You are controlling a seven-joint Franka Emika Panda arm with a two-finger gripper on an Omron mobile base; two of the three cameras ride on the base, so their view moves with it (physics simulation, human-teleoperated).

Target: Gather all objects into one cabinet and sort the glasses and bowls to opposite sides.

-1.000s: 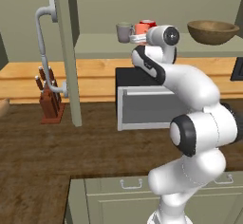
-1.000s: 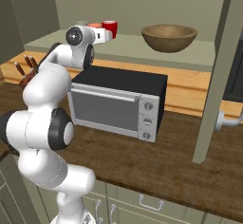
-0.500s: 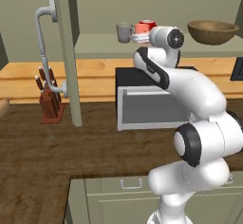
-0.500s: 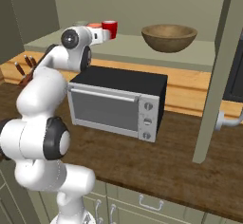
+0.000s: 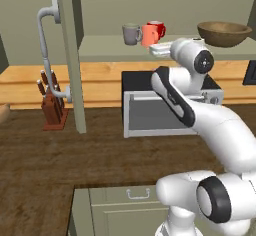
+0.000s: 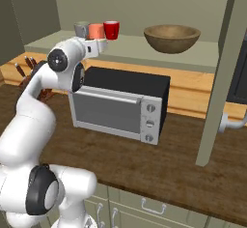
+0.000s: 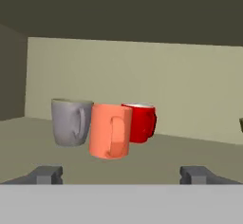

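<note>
Gripper [image 7: 121, 173] stands wide and empty on the near side of the cabinet shelf [image 5: 105, 47], level with the mugs. Just beyond it the coral mug [image 7: 110, 130] sits nearest, handle toward the hand. Grey mug [image 7: 70, 122] is close on its left and red mug [image 7: 141, 122] close behind on its right (contact cannot be confirmed). Bowl [image 6: 171, 37] rests well apart at the shelf's right end. Risk: the cluster is tight, so any forward drift or sideways swing of the open fingers could nudge the coral mug into its neighbours and topple one. The microwave [image 6: 118, 104] below limits a downward exit.
</note>
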